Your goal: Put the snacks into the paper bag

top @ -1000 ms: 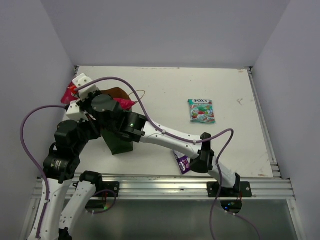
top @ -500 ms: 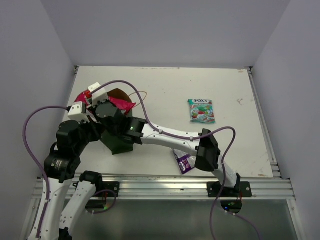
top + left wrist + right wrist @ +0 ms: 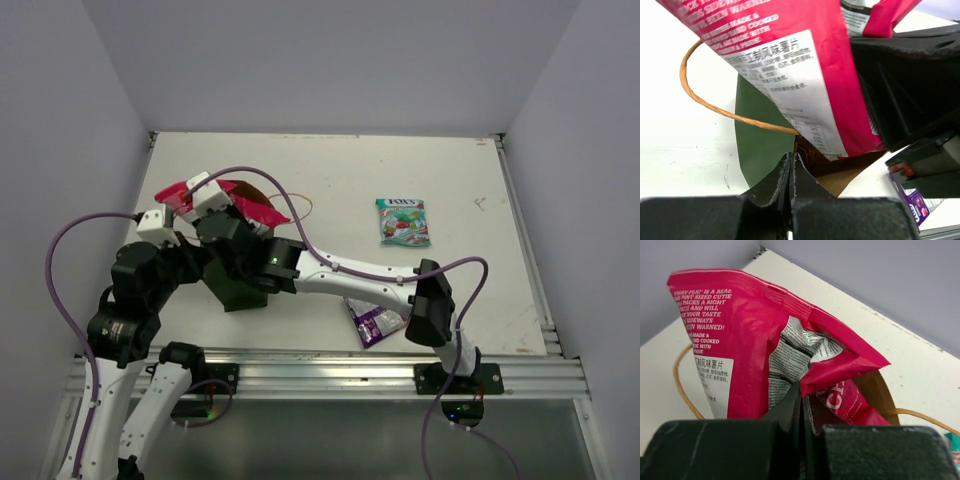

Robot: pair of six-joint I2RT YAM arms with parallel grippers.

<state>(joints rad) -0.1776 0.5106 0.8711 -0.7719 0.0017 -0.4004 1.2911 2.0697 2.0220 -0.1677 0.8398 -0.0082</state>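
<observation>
i find the left gripper (image 3: 791, 161) pinching the rim of the paper bag (image 3: 238, 288) at the table's 9 o'clock and the right gripper (image 3: 800, 392) pinching the red packet (image 3: 750, 340) over its mouth; i advise steadying the rim, lowering the packet edge-first, then releasing.

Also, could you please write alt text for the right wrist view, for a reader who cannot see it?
The right claw, shut, pinches a large red snack packet with white print at the open brown mouth of the paper bag. A tan loop handle curves over the white table behind.
</observation>
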